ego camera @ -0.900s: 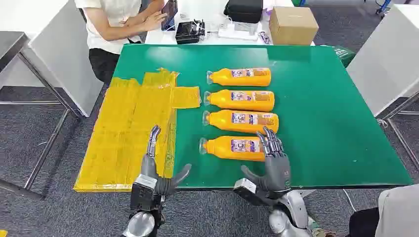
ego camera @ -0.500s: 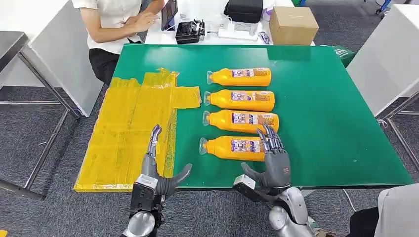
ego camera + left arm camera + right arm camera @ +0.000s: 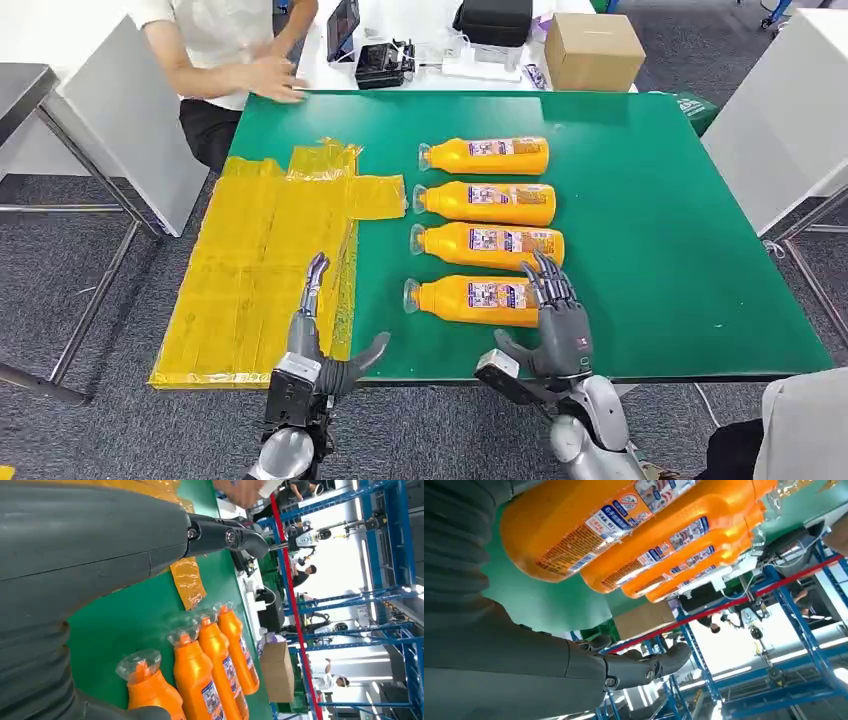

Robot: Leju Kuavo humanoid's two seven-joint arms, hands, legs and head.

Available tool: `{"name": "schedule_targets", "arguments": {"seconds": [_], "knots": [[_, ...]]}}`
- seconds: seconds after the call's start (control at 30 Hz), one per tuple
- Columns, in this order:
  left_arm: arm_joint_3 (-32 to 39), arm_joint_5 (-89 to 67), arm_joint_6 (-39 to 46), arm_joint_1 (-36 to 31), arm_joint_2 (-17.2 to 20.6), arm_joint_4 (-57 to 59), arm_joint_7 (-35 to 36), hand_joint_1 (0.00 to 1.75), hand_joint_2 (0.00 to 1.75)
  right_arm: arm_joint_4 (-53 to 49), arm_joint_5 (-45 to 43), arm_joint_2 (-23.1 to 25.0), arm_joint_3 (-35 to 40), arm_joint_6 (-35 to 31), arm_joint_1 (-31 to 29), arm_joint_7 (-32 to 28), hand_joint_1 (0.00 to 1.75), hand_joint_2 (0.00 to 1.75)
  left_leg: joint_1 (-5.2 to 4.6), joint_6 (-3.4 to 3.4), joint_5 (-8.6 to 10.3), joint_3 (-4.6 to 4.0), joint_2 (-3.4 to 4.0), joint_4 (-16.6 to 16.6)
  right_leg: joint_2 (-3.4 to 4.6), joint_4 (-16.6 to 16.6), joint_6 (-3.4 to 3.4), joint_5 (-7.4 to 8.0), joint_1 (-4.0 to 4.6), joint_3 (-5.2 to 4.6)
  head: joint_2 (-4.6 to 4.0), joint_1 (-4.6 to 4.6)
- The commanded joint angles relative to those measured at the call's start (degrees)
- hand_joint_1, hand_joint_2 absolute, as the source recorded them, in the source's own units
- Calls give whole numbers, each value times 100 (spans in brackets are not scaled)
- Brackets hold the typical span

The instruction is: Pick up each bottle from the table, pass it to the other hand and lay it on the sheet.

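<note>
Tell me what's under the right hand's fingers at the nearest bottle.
The right hand hovers open over the base end of the nearest orange bottle, fingertips overlapping it. Green table shows around it. Whether the fingers touch the bottle cannot be told.

Orange bottles (image 3: 485, 203), yellow sheet (image 3: 262, 260), green table (image 3: 660, 230).

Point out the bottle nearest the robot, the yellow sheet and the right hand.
nearest bottle (image 3: 470, 299), head view, middle of its orange body
yellow sheet (image 3: 255, 260), head view, bare middle area
right hand (image 3: 560, 325), head view, back of the palm
</note>
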Motion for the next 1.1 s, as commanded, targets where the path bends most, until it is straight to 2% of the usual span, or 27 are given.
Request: {"name": "schedule_targets", "arguments": {"seconds": [0.03,0.13,0.23,0.33,0.47,0.97,1.1], "knots": [[-68,-31,-79,-154,91,212,54,0,175,504,108,-205,71,475,-281,291,0,175,-5,-1,-5,30,6,-9,-3,-6,-4,-6,-3,27,0,0],[-84,-35,-121,-189,79,236,72,0,175,774,190,-366,118,791,-409,387,0,175,-4,0,-3,22,4,-7,-3,-6,-2,-3,-3,21,0,0],[-90,-12,-198,-403,25,480,101,0,175,1379,283,-525,260,1147,-841,487,0,175,-9,1,-5,37,12,-11,2,-8,-2,-4,-7,32,0,0],[-111,94,-275,-526,-51,632,76,0,175,1769,367,-641,340,1116,-1169,417,0,175,-6,2,-1,23,8,-6,1,-5,0,1,-5,22,0,0],[-152,176,-265,-574,-61,676,35,0,175,1979,478,-594,434,1277,-1482,631,0,175,-9,7,2,25,14,-7,7,-4,2,3,-7,24,0,0],[-166,189,-272,-585,-63,676,35,0,175,2052,510,-568,464,1298,-1535,692,0,175,-8,6,0,34,8,-6,-2,-5,3,-1,-5,34,0,0],[-185,217,-234,-603,-69,671,38,0,175,2399,764,-454,485,1013,-1754,1133,0,175,-7,6,1,25,11,-4,4,-2,3,2,-5,25,0,0]]}}
